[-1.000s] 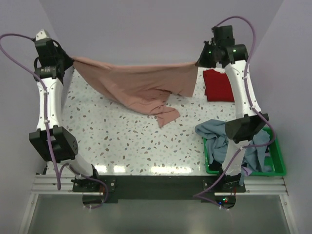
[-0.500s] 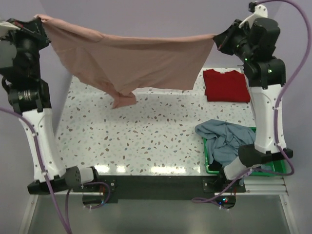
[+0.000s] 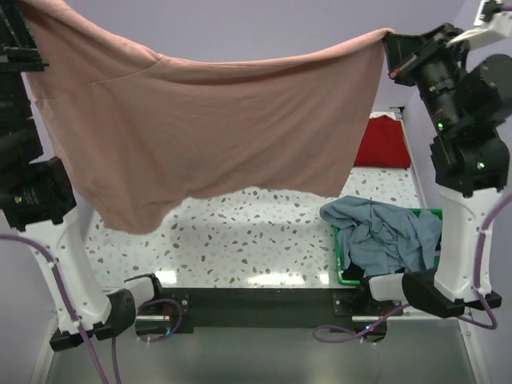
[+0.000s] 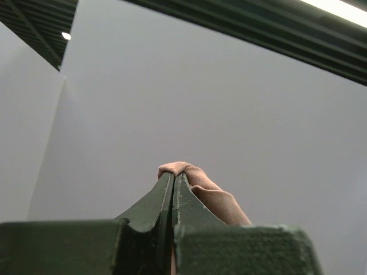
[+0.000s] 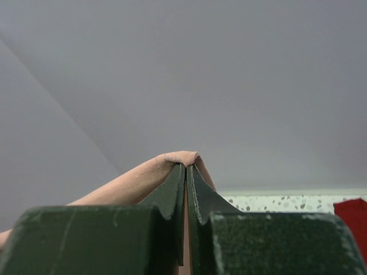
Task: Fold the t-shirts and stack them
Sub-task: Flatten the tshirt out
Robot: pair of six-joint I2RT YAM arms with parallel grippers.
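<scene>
The salmon-pink t-shirt (image 3: 208,128) hangs spread in the air between both arms, high above the table. My left gripper (image 3: 18,10) is shut on its left top corner; the cloth (image 4: 200,189) bulges over the fingertips (image 4: 172,183). My right gripper (image 3: 390,42) is shut on the right top corner, cloth (image 5: 143,177) draped over its tips (image 5: 186,169). The deep red t-shirt (image 3: 384,142) lies folded at the back right, also in the right wrist view (image 5: 352,220). A light blue-grey t-shirt (image 3: 376,232) spills from the green basket (image 3: 344,276).
The speckled white table (image 3: 240,240) lies under the hanging shirt, which hides much of its back half. The green basket stands at the front right edge beside the right arm's base. Lilac walls close in the back and sides.
Both arms have risen and come toward the camera, lifting the salmon-pink shirt off the table so it now hangs fully spread and clear of the surface.
</scene>
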